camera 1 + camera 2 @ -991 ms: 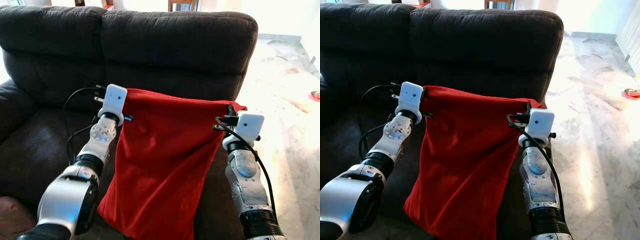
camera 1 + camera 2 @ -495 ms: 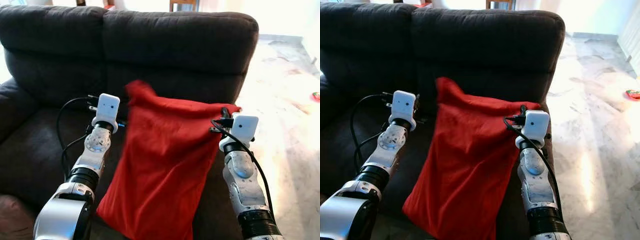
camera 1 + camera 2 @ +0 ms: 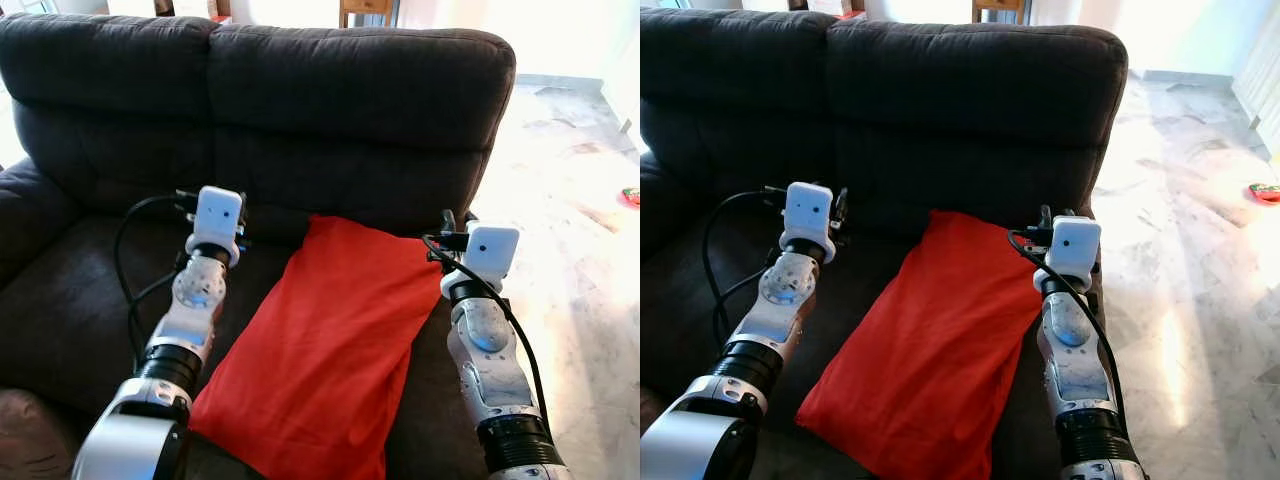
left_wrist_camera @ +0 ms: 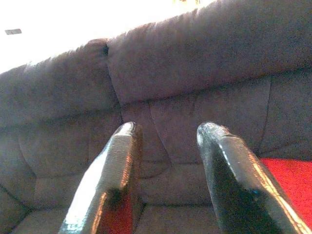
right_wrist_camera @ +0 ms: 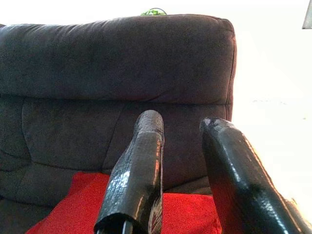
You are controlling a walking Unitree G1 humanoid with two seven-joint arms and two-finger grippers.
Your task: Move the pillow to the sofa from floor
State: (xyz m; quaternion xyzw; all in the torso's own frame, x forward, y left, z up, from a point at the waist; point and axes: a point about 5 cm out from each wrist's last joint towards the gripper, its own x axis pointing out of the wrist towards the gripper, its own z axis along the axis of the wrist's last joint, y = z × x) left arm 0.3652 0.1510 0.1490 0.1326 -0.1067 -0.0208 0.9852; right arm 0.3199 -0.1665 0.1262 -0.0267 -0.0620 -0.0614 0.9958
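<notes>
Red fabric pillow (image 3: 325, 350): flat on dark grey sofa (image 3: 340, 90) seat | left gripper (image 4: 168, 165), right gripper (image 5: 187, 161): fingers parted, empty | step: release done | next: retract arms.

A dark grey two-seat sofa (image 3: 260, 110) with plump back cushions stands in front of me, its fabric soft and slightly napped. To its right spreads a pale marble floor (image 3: 570, 200), glossy under strong daylight. Behind the backrest, wooden chair legs (image 3: 365, 10) show. A small red and green object (image 3: 631, 193) lies on the floor, far right.
</notes>
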